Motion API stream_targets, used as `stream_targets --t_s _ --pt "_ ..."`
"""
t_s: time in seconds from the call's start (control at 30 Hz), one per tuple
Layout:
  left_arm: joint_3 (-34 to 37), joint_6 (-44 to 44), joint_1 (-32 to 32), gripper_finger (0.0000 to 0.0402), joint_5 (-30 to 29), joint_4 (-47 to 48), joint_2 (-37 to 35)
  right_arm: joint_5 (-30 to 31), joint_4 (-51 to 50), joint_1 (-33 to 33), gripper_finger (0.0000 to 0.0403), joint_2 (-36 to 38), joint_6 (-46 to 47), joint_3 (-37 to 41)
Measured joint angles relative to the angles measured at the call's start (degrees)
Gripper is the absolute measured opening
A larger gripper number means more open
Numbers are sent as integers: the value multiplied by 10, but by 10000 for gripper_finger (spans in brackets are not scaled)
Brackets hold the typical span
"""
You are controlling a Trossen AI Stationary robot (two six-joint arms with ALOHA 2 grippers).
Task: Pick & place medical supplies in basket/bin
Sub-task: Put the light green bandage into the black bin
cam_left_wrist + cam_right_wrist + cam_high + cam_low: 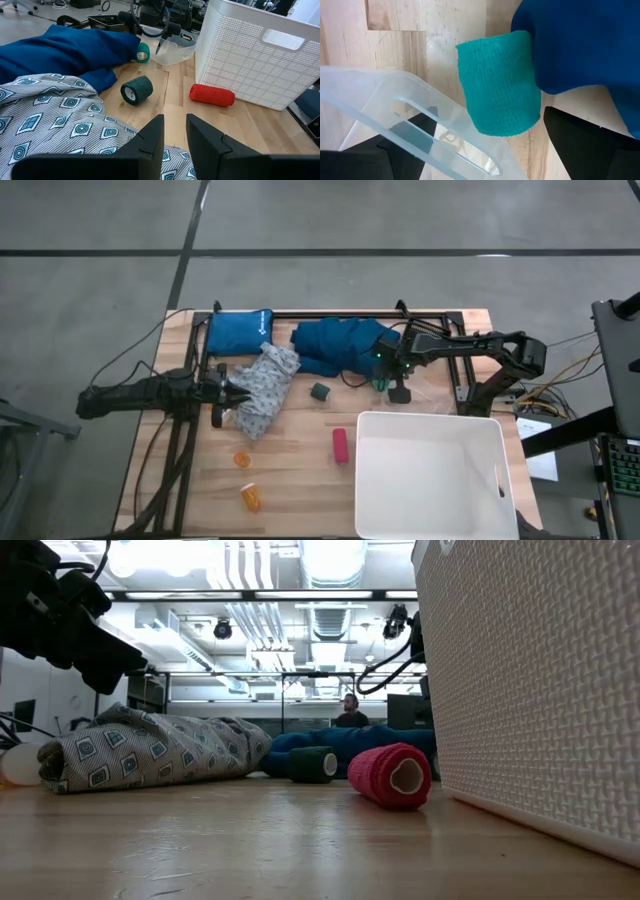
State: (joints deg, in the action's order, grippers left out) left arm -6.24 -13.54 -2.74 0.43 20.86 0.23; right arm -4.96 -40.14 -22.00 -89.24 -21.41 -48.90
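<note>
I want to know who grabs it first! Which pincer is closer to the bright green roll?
The right pincer is: it hangs open right over the bright green roll. The left pincer is far across, above the patterned cloth.

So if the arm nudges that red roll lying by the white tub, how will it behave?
The red roll lies on its side, so it probably rolls. Its hollow core suggests it is light. The wrap looks soft, likely grippy.

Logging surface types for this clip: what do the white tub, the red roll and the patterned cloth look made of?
White tub: moulded plastic, matte, with a fine woven-look texture pressed into its walls. Red roll: looks like self-adhesive bandage wrap, crinkled fabric around a hollow pale core. Patterned cloth: thin woven fabric, matte, soft folds, printed squares. Table: pale wood planks, visible grain.
</note>
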Motion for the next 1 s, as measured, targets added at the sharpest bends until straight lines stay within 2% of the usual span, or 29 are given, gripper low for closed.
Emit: stream_targets --t_s 0.2,0.57,0.77,1.0 --pt "0 0 0 88 0 0 0 2 -13 0 366 36 -2 -2" --pt "0 0 0 88 0 0 0 16 -40 0 366 175 13 -2" --pt "0 0 0 88 0 0 0 30 -28 0 366 209 131 -3" --pt "0 0 0 88 0 0 0 21 -61 0 366 180 350 -70"
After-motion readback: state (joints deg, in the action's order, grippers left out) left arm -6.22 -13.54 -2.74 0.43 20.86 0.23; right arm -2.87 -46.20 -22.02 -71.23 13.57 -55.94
